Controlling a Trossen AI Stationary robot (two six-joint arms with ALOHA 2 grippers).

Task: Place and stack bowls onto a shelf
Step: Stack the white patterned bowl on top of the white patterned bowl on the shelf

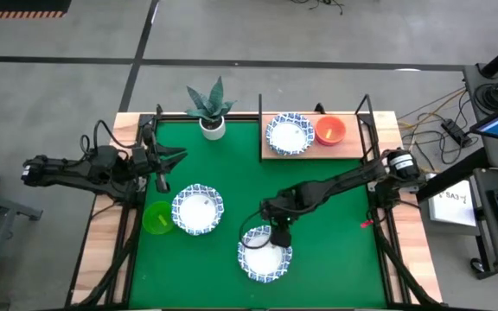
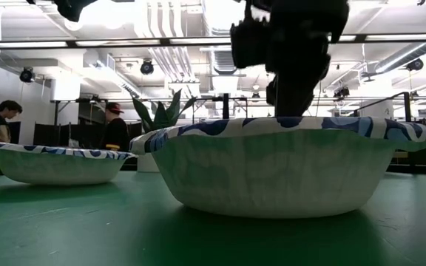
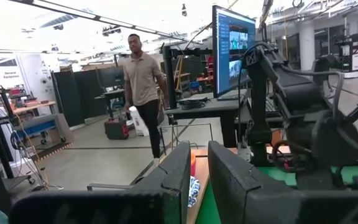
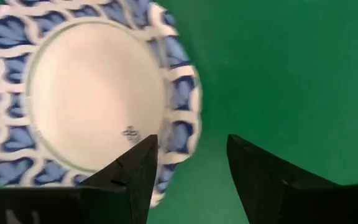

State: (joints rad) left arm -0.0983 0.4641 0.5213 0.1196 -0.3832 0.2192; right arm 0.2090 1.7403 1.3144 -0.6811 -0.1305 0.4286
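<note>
A white bowl with a blue patterned rim (image 1: 264, 257) (image 2: 272, 170) (image 4: 92, 93) sits upright on the green mat near the table's near edge. My right gripper (image 1: 275, 235) (image 2: 294, 103) (image 4: 191, 146) is open and points down over the bowl's far rim, one finger above the inside and one above the mat. A second blue-rimmed bowl (image 1: 198, 209) (image 2: 58, 164) and a green bowl (image 1: 156, 218) stand left of it. The wooden shelf (image 1: 353, 149) carries a blue-rimmed bowl (image 1: 288, 135) and a red bowl (image 1: 329, 130). My left gripper (image 1: 162, 180) (image 3: 199, 155) waits at the table's left, fingers narrowly open. My right gripper comes from above, pointing down, with its fingers (image 4: 143, 155) on either side of the near bowl's rim (image 4: 182, 134) on its far side. I cannot tell whether they touch the rim. The bowl rests flat on the mat.
A white pot with a spiky green plant (image 1: 212, 111) (image 2: 161, 118) stands at the mat's far edge, left of the shelf. Bare green mat (image 1: 335, 225) lies between the near bowl and the shelf. A person (image 3: 143, 93) walks in the room beyond the table.
</note>
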